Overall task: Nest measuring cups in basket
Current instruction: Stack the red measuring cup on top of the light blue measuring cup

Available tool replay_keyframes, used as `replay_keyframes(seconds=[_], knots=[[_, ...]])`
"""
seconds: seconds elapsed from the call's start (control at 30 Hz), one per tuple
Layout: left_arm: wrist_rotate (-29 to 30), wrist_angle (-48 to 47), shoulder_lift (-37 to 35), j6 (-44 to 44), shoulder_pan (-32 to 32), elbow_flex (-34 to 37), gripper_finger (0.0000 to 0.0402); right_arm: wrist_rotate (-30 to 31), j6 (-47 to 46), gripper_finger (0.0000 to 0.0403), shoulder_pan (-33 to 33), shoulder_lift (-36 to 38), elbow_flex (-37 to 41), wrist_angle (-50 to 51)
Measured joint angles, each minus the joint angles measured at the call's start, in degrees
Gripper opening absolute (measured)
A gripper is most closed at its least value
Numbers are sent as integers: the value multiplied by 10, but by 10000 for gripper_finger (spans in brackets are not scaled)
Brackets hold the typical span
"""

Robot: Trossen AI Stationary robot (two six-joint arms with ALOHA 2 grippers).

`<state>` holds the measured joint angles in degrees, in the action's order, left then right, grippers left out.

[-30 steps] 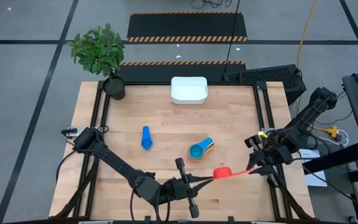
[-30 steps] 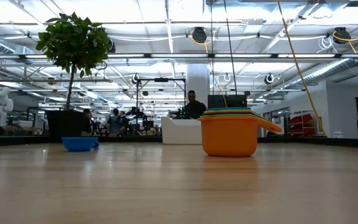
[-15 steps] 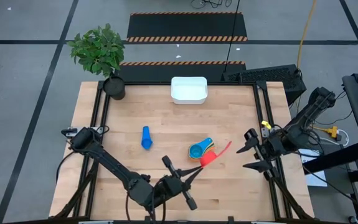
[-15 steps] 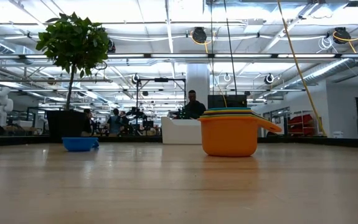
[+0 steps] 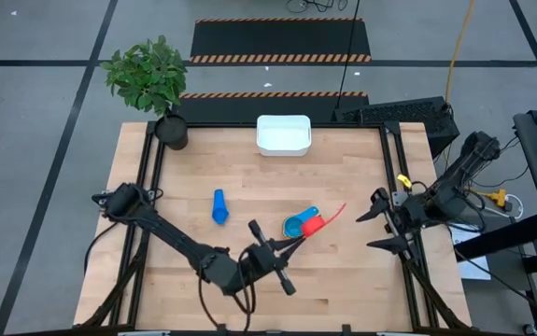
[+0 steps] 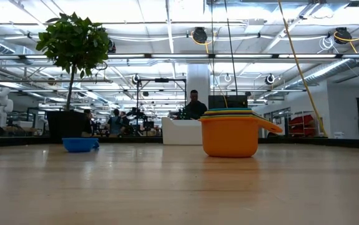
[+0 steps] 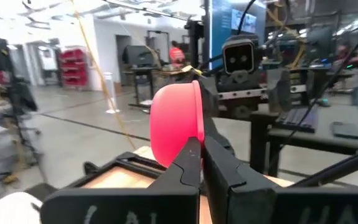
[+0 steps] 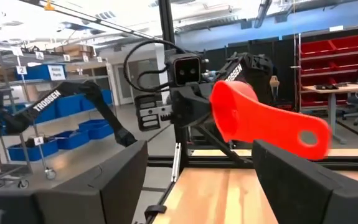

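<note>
Red cup (image 5: 313, 225): you have it clamped in the left gripper (image 5: 296, 245), fingers pinched on its rim; it hangs high above the table and the nested stack (image 5: 299, 224), bowl toward the stack, handle running up and away toward the right arm
Long axis: you can read it from the handle, which slants from the stack toward the right gripper (image 5: 380, 224); the handle's free end is clear of those fingers
Right gripper: it stands at the table's right edge with fingers spread apart, holding nothing; the red cup lies between it and the left gripper
Nearer arm: the left; your coming move turns on lowering the bowl onto the stack, which sits on the table far below it
Stack: orange cup outermost in the low view (image 6: 230, 137), other colours seated inside it, mid-table
Loose blue cup (image 5: 219, 207): on its own, well to the left of the stack
Basket (image 5: 283, 134): at the far table edge, holding no cups yet, well apart from every cup
Writing: "TROSSEN" reads along the left arm in the right wrist view (image 8: 48, 99); white lettering on both grippers' bodies is cut off and unreadable
</note>
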<state>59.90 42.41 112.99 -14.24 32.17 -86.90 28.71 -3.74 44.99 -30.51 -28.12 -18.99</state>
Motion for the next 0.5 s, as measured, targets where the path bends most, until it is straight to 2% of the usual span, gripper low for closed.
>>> replay_keyframes(seconds=[0.1, 0.3, 0.5], knots=[[-45, 24, -19, 45, -14, 42, 1, -1, -1, 283, 0, 22, 0, 29], [-83, 133, -26, 67, -32, 125, 1, -3, -15, 283, 0, 65, 0, 79], [-169, 196, -26, 95, -49, 163, 1, -4, -17, 283, 0, 88, 0, 123]])
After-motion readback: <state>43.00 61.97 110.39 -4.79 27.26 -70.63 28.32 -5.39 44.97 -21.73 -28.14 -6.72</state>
